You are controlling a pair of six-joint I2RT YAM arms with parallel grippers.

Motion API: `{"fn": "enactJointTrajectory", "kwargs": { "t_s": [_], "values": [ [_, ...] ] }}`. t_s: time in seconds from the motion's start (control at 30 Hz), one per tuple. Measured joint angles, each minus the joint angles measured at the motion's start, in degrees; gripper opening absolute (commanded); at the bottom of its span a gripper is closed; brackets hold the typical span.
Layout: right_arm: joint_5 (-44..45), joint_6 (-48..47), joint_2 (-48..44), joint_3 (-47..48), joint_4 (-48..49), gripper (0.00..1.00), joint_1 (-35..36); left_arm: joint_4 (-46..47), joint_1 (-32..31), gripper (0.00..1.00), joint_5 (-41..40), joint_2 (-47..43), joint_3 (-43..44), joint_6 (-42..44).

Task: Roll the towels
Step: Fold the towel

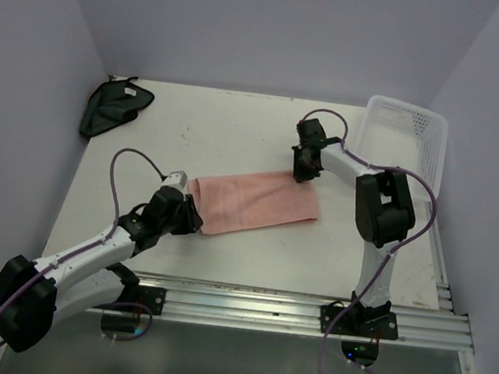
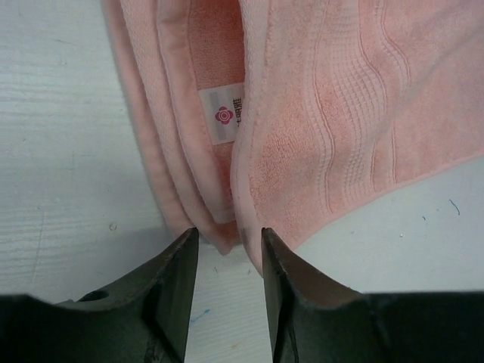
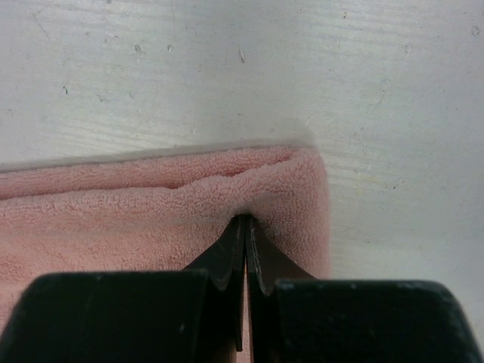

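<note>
A salmon-pink towel (image 1: 257,201) lies folded into a long strip across the middle of the table. My left gripper (image 1: 191,212) stands open at its left end. In the left wrist view the layered towel (image 2: 340,113) with its white tag ends just at the tips of that gripper (image 2: 227,234), and bare table shows between the jaws. My right gripper (image 1: 303,170) is shut at the towel's far right corner. Its closed tips (image 3: 246,219) press into the terry towel (image 3: 113,212), which dimples around them. A small blackish cloth (image 1: 111,105) lies bunched at the far left corner.
A white perforated basket (image 1: 406,137) stands at the far right edge of the table. Purple walls close in the left, back and right sides. A metal rail (image 1: 308,309) with the arm bases runs along the near edge.
</note>
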Motion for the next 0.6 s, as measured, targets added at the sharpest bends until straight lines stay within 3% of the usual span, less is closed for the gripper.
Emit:
{"fn": "enactJointTrajectory", "kwargs": {
  "t_s": [0.23,0.4,0.6],
  "values": [
    [-1.5,-0.2,-0.4,-0.2,0.0,0.01,-0.3,-4.4,0.0,0.59,-4.5,0.0,7.7,2.1],
    [-2.7,-0.2,-1.4,-0.5,-0.4,0.21,-0.3,-5.0,0.0,0.65,-8.1,1.4,15.1,5.0],
    [-2.9,-0.2,-5.9,-1.1,-2.3,0.26,-0.3,-4.5,0.0,0.65,-10.3,9.0,20.7,7.7]
  ]
}}
